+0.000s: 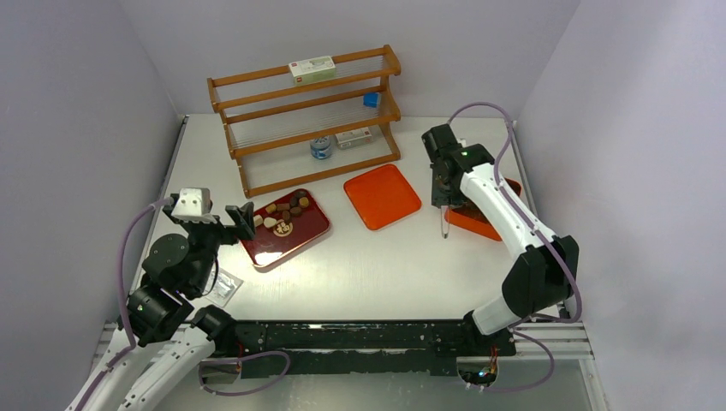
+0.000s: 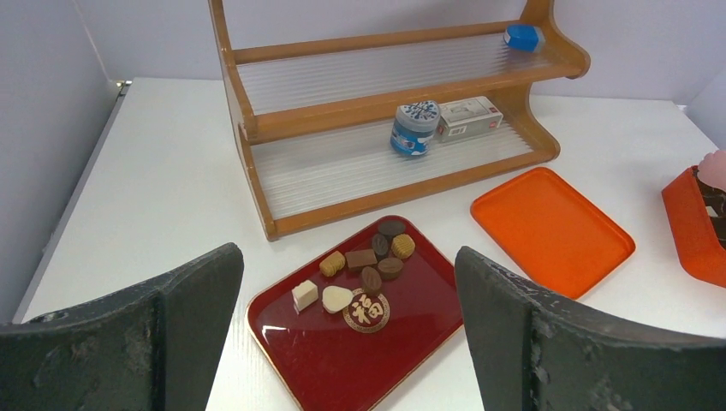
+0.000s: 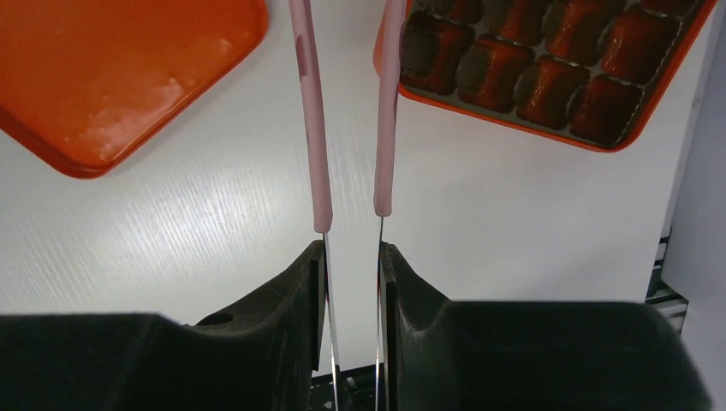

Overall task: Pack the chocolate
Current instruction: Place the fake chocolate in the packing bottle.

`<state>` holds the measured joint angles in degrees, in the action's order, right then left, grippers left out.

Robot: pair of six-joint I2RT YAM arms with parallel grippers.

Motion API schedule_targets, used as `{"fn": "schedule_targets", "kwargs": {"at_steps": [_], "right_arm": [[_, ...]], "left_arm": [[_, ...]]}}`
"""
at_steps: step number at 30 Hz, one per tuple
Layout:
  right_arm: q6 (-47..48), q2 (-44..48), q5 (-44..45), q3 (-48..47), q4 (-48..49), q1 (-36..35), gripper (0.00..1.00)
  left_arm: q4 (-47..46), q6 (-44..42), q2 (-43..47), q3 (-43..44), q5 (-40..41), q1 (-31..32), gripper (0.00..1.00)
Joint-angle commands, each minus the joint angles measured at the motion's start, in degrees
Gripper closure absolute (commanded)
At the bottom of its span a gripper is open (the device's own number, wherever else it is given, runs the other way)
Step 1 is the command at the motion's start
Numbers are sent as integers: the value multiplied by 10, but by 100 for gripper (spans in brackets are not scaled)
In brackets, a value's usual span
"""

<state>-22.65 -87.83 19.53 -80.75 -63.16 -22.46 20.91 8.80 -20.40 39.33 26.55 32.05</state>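
The chocolate [image 2: 361, 259] pieces are lying clustered on the dark red tray [image 2: 402, 360], ahead of and between the left jaws, which are standing fully released. Judging them light, rigid, slick and easily scuffed (tong tips should be pinching each across its flat sides). The right jaws are clenching the pink tongs [image 3: 318, 128]. Beyond them to the right the orange cell box [image 3: 655, 107] is sitting, contents unclear. To the left a flat orange tray [image 3: 128, 77] is lying on the bench [image 3: 214, 240].
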Motion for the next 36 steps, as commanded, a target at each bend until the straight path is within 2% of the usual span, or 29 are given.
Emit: {"fn": "schedule_targets", "kwargs": {"at_steps": [1, 3, 7, 15, 36], "right_arm": [[23, 25, -38, 18, 9, 35, 74], [28, 29, -55, 24, 9, 56, 74], [26, 15, -33, 27, -23, 75, 74], [33, 11, -42, 46, 1, 107, 73], [22, 2, -25, 106, 14, 111, 67]], "left_arm": [[-9, 3, 5, 8, -16, -4, 2], [-7, 3, 2, 10, -20, -4, 2], [-4, 4, 6, 12, -20, -4, 2], [-11, -1, 11, 7, -22, -2, 2], [-13, -2, 14, 5, -16, 2, 2]]}}
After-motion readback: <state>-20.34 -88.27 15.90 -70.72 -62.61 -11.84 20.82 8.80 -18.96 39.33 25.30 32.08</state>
